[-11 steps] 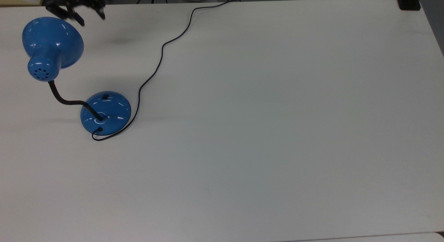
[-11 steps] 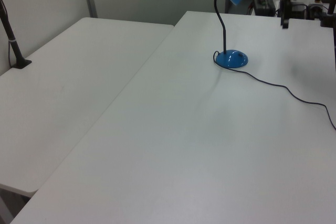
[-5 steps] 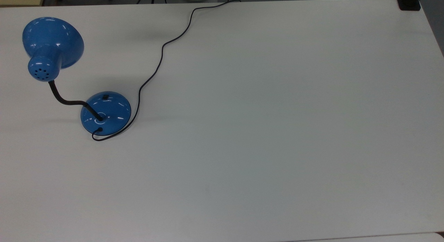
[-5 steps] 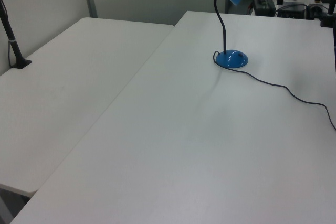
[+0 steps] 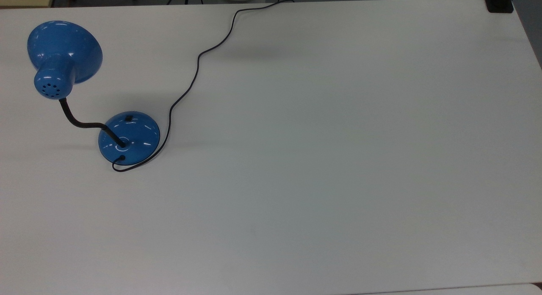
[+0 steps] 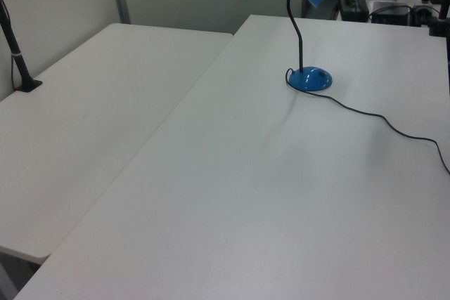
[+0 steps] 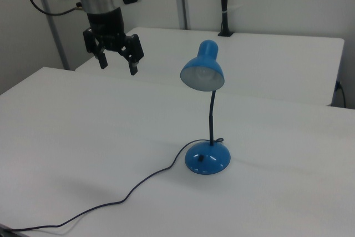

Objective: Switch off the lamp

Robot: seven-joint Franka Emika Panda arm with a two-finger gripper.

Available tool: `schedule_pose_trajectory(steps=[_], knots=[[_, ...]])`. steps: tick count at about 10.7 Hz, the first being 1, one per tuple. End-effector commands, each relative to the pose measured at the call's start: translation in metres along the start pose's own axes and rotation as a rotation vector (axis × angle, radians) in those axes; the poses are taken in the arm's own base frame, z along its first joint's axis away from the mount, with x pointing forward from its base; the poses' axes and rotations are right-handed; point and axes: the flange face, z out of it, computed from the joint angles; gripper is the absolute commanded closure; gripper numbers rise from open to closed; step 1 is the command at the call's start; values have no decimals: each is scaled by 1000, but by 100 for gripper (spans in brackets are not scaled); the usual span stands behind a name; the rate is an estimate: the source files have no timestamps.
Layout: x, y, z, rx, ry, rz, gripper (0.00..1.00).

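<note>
Table [image 7: 66, 137]: lamp [image 7: 206, 137] below raised end effector [image 7: 117, 65].

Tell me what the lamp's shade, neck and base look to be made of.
The shade and base: glossy blue, probably painted metal or hard plastic, showing sharp white glints. The neck: matte black, curved in the top view, likely a flexible gooseneck.

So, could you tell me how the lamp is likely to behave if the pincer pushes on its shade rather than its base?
The lamp would probably flex first: its shade sits on a thin curved gooseneck, which looks bendable. It may also tip, since the shade overhangs high above a small round base. The glossy shade could let the open pincer slide off.
</note>
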Motion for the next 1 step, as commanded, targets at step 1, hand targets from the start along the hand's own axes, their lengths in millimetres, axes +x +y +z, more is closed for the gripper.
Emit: schedule_pose_trajectory(steps=[1], knots=[[9, -2, -1, -25, 52, 31, 0]])
